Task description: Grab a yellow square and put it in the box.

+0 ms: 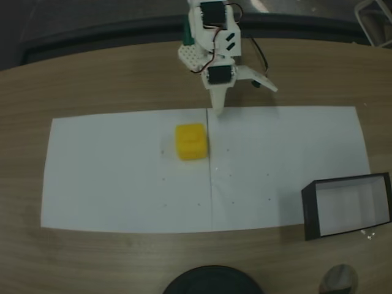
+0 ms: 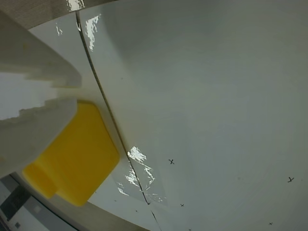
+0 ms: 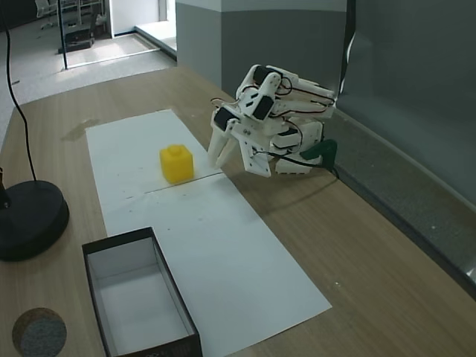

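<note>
The wooden desk (image 1: 110,79) carried two white paper sheets (image 1: 122,190) laid edge to edge, and the task's things sat on or at them. The box (image 1: 347,205) stood empty at the right edge of the paper in a fixed view, well apart from everything else. The arm (image 3: 279,123) was folded low at the far side of the desk. Its pincer (image 1: 242,95) stood with its fingers shut and empty, the tips low near the paper's far edge. The yellow square (image 1: 191,141) lay on the paper just left of the seam, near the fingertips but not between the fingers.

The step in hand was the reach. To do it well, the pincer should likely swing left until the block sits between both fingers, opening wide first, squaring to two flat faces, then lowering before closing.
</note>
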Robot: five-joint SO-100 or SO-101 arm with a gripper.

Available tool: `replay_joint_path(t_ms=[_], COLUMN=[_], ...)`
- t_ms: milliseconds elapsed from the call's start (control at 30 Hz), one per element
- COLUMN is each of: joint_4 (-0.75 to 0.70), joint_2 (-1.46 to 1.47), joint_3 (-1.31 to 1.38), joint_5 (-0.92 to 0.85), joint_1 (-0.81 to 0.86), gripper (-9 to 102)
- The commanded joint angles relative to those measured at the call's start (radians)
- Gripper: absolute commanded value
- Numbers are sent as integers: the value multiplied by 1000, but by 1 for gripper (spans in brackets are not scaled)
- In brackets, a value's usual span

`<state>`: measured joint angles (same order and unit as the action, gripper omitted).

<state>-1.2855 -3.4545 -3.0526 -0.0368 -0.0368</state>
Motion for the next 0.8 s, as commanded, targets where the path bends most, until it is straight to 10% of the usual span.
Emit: replay_joint_path(t_ms=[0, 767], joint_4=[-8, 69], joint_2=[-20, -20], joint_3=[52, 51], joint_5=[-2, -5], joint_1=[-5, -6], gripper=[0, 4])
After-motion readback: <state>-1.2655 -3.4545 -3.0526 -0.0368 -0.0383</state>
